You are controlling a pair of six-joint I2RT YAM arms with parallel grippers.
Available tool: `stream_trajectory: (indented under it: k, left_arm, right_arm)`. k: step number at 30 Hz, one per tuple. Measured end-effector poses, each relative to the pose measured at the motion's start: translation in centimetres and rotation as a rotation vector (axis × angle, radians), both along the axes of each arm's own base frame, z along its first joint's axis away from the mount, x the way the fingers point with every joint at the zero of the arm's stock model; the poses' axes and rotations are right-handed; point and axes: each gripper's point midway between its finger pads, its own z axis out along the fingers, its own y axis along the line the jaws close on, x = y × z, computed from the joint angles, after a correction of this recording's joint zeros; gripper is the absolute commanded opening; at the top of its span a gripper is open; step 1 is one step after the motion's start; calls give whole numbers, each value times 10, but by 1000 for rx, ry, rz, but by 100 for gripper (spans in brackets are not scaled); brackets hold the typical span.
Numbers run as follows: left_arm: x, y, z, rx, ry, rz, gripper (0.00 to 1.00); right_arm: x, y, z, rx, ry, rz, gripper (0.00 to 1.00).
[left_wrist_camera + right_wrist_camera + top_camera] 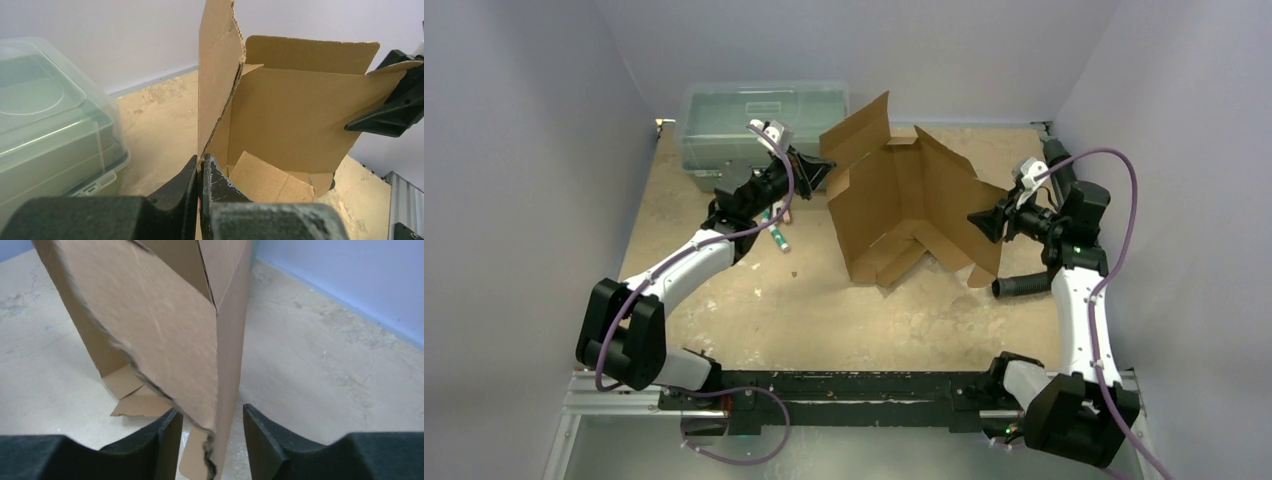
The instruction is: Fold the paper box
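Left gripper (201,169) is clenched on the lower edge of an upright, ragged-edged flap of the paper box (911,205). Right gripper (210,419) is released: jaws apart, straddling the box's right panel edge, with a gap showing beside the right finger (262,437). The box stands half-unfolded on the tan table (824,310), mid-back between both grippers, with small flaps splayed on the surface at its foot. A clear greenish lidded bin (724,120) sits back-left, near the left gripper.
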Motion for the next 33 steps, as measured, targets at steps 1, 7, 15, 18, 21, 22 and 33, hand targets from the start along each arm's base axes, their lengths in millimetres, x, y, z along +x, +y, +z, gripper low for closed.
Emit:
stream_trajectory:
  k: [1, 7, 15, 18, 21, 22, 33]
  left_arm:
    - [-1, 0, 0, 2, -1, -2, 0]
    - [-1, 2, -1, 22, -9, -18, 0]
    - [-4, 4, -2, 39, -11, -40, 0]
    - [-5, 5, -1, 42, -10, -44, 0]
    - [-6, 6, -2, 44, -9, -47, 0]
    - [-6, 7, -1, 43, -8, -46, 0]
    - [-18, 19, 9, -24, 61, -28, 15]
  right_arm:
    - [1, 0, -4, 4, 10, 5, 55]
    - [7, 3, -24, 21, 32, 49, 56]
    - [15, 8, -34, 50, -7, 106, 37]
    - [17, 10, -31, 57, -41, 118, 18]
    - [17, 12, -28, 71, -62, 129, 0]
    - [18, 11, -26, 68, -71, 128, 0]
    - [16, 2, 29, -45, -89, 123, 0]
